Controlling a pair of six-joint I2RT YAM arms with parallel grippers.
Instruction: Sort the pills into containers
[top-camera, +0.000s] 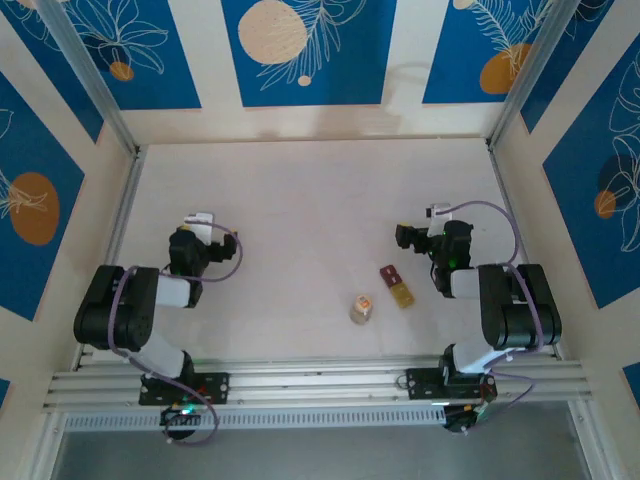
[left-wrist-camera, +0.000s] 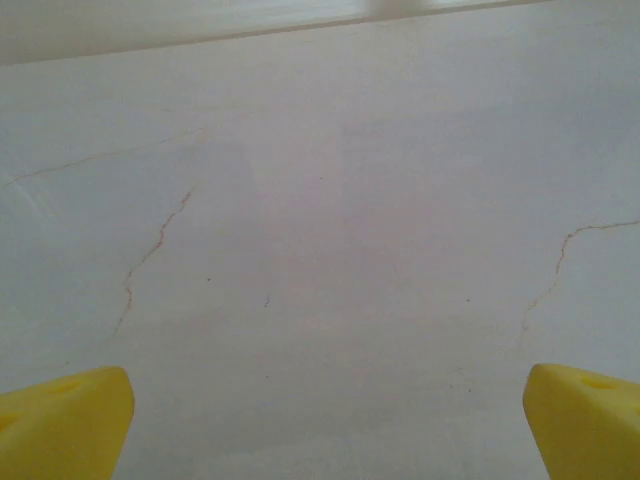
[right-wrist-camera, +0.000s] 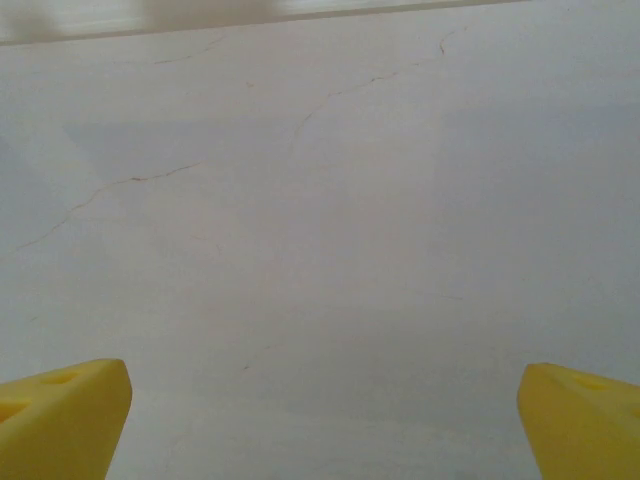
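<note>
Containers (top-camera: 397, 285), dark red cell joined to tan cell, lie flat on worktop (top-camera: 300, 200), right of centre toward the near edge. Small clear vial (top-camera: 362, 309) just beside them, on their left. Right hand (right-wrist-camera: 325, 420) near; left hand (left-wrist-camera: 325, 420) well apart. Both spread wide, holding nothing.

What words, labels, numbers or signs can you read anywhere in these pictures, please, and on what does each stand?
No text can be read anywhere.
small clear vial: an orange marking, too small and blurred to read.
two-cell box, dark red and yellow-tan: no lettering can be made out.
blue wall panels: leaf and circle drawings, no words.
</note>
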